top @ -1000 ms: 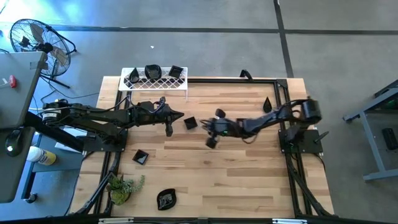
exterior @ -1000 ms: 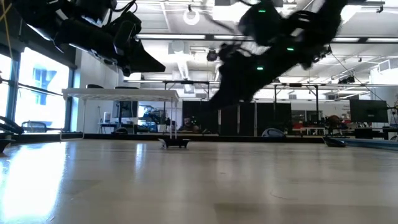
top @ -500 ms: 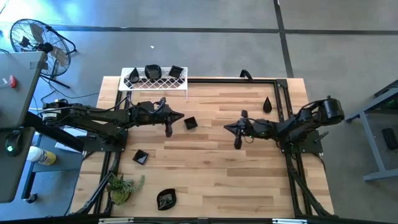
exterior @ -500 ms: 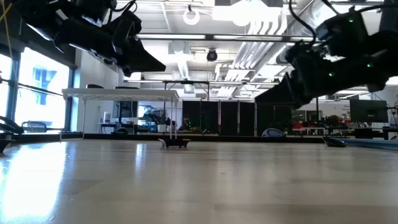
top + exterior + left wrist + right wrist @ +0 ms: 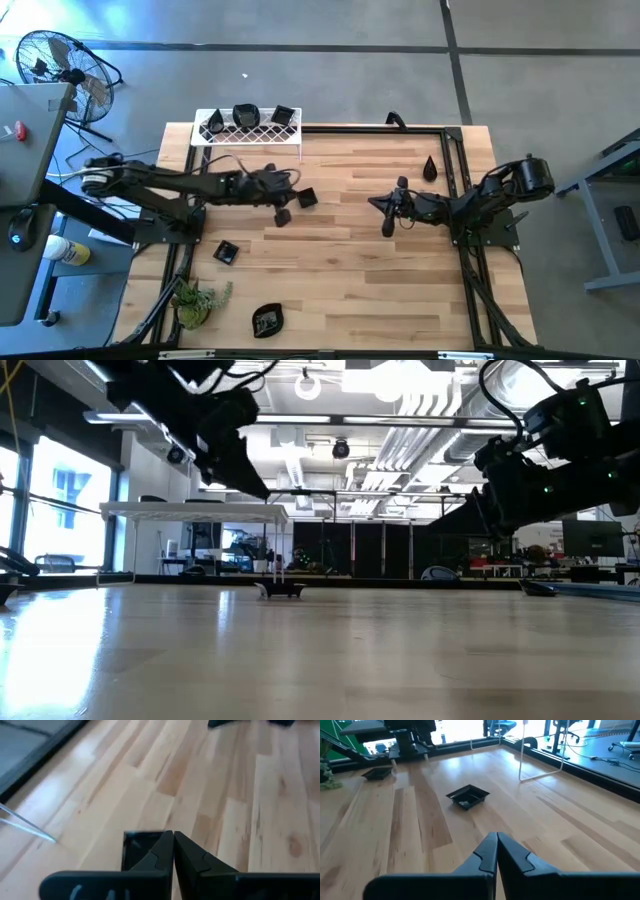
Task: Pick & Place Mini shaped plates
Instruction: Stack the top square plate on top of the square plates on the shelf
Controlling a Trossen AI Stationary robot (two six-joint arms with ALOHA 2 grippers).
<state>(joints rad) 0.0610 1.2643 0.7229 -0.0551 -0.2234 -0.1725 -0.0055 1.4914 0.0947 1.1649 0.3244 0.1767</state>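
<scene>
The left gripper (image 5: 282, 215) hung over the middle of the table with its two dark fingers (image 5: 167, 851) pressed together and nothing between them, just left of a small glossy black square plate (image 5: 307, 197) lying flat on the wood. In the left wrist view that plate (image 5: 137, 846) showed right behind the fingertips, so the arm was probably lining up on it as the next plate to pick; the jaws would need to spread before any grasp.

The right gripper (image 5: 387, 228) hovered right of centre, fingers (image 5: 492, 851) also shut and empty, and looked to be waiting. Its wrist view faced the same square plate (image 5: 467, 797) across bare boards.

The other mini shaped plates lay scattered, each apart from the rest. Another black square one (image 5: 226, 252) sat near the left edge, a dark leaf-like one (image 5: 267, 319) lay at the near edge, and a teardrop one (image 5: 430, 168) rested at the far right by the frame rail. Three more sat on the white lattice wire rack (image 5: 290, 140) at the far left corner, which seemed to be the collecting place. A small green plant (image 5: 199, 300) stood at the near left corner.

The surface was a pale, glossy butcher-block wooden table (image 5: 360, 290) inside a dark metal frame. Beyond lay a grey concrete floor, a standing fan (image 5: 55, 62) at the far left, and an open workshop with windows and ceiling lights.
</scene>
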